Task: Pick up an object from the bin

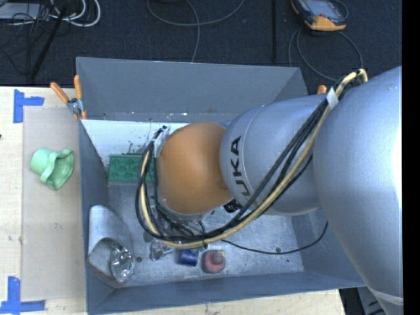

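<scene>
Light falls from above, even and fairly bright over the grey metal bin [190, 84]. Its far sloping wall takes the strongest light and shows almost white towards the left corner. The orange cover [190, 166] carries a soft, broad sheen, and the silver arm shell [380, 176] a pale gradient. Under the arm the bin floor lies in shadow. A crumpled clear thing [120, 262] glints. The dark floor [230, 25] beyond is dim.

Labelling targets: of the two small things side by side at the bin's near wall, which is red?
The rounded red thing, on the view's right of the pair; the blue thing beside it is squarer.
</scene>
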`<state>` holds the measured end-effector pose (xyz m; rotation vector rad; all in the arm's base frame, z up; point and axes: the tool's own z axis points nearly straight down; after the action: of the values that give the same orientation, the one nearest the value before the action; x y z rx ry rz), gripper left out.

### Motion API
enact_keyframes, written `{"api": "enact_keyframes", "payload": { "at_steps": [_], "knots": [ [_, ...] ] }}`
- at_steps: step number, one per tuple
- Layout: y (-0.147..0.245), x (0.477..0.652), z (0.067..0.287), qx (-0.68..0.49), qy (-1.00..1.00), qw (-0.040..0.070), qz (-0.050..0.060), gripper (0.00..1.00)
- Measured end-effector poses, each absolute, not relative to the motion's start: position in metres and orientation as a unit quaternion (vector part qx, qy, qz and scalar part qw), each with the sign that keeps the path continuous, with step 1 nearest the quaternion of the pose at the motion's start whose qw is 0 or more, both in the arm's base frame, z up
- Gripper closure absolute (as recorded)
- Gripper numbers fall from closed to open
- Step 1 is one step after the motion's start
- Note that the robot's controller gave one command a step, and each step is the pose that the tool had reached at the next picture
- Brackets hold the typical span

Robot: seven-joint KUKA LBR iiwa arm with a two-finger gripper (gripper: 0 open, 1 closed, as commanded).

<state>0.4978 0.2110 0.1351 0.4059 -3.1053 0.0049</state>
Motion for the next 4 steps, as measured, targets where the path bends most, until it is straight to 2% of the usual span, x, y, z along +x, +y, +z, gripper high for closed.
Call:
{"api": "enact_keyframes", "payload": {
  "at_steps": [1, 2, 3, 4],
  "knots": [
    [0.212, 0.500, 0.140, 0.128, -0.992, 0.001, 0.000, 0.00],
    [0.123, 0.542, 0.146, 0.147, -0.989, -0.001, 0.002, 0.00],
    [0.125, 0.497, 0.070, 0.161, -0.987, -0.006, 0.000, 0.00],
    [0.126, 0.498, 0.074, 0.160, -0.987, -0.004, -0.001, 1.00]
  ]
}}
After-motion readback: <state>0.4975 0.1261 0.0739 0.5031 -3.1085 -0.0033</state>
